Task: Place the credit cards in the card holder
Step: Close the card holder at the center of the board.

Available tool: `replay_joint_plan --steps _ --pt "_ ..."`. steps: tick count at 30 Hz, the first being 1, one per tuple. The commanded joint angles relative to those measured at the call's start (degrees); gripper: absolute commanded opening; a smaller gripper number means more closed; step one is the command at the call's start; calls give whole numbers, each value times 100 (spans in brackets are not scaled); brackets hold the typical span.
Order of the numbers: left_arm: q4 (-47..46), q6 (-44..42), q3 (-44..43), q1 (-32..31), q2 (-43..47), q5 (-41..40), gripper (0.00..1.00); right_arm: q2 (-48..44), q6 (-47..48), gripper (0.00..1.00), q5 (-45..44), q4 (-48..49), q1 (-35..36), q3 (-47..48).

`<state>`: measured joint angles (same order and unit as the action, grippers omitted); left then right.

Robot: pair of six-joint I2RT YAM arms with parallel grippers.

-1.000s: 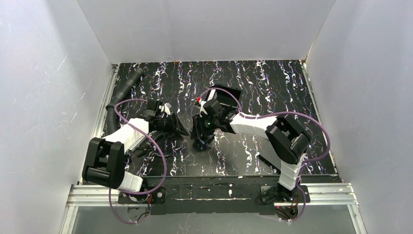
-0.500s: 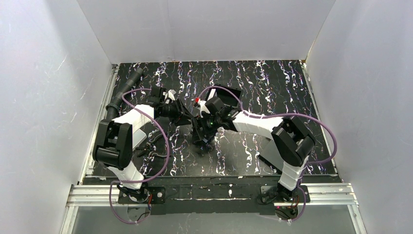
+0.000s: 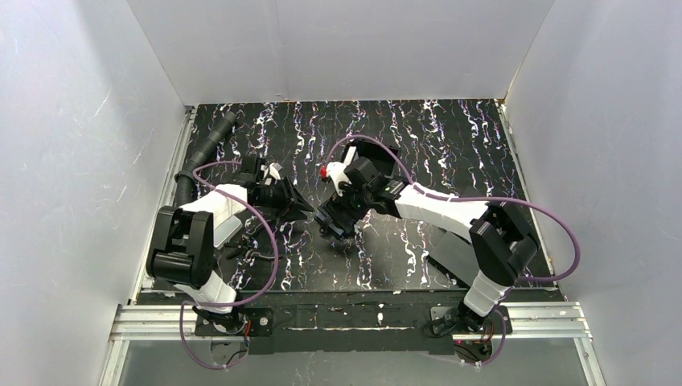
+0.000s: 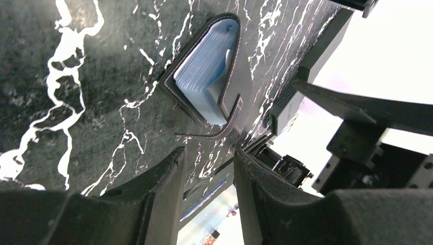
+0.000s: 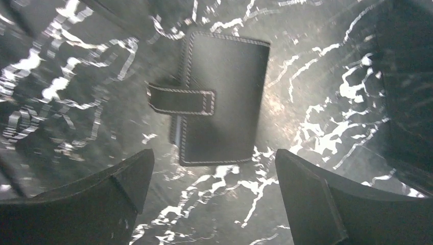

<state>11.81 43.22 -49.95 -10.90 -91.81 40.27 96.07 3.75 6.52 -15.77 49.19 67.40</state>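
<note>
My right gripper [image 5: 213, 155] hangs above the small black stitched fold-over card holder [image 5: 224, 97], jaws wide and empty. My left gripper [image 4: 209, 158] sits low beside it, jaws narrowly apart, empty. The holder lies folded on the black white-veined table [image 5: 327, 127], pale blue layers inside.

Top view high behind, looking down on whole table [image 3: 458, 137]; both wrist views close, low, sharing the holder [image 5: 224, 97].

Black, white-stitched card holder [image 5: 224, 97] lies flat and folded, strap over one edge, pale blue inside showing, just ahead of the right gripper [image 5: 213, 155], between its spread fingers.
</note>
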Motion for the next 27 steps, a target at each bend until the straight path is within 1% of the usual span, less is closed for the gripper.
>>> replay_joint_plan --steps 1,2,6,7,11,14,19,22,27 --pt "120 -170 241 132 533 136 38 29 951 98 -881 475 282 -395" --pt "118 -172 297 150 604 119 38 31 941 97 -967 645 364 -477" --pt "112 -188 446 222 800 108 38 56 943 95 -1839 1213 841 -800" --pt "99 -188 477 234 826 111 38 76 921 95 -1910 1359 906 -850" --pt "35 -174 596 267 878 159 38 279 808 93 -2605 1522 1205 -902" --pt "-27 -162 702 302 930 179 38 441 737 91 -2724 1884 1250 -1029" --pt "-26 -199 767 374 982 220 38 792 737 85 -3134 2185 1296 -1158" --pt "72 -289 761 431 1032 209 38 878 767 73 -3430 2266 1346 -1244" --pt "148 -373 738 522 1086 209 38 943 618 49 -3796 2333 1409 -1374"
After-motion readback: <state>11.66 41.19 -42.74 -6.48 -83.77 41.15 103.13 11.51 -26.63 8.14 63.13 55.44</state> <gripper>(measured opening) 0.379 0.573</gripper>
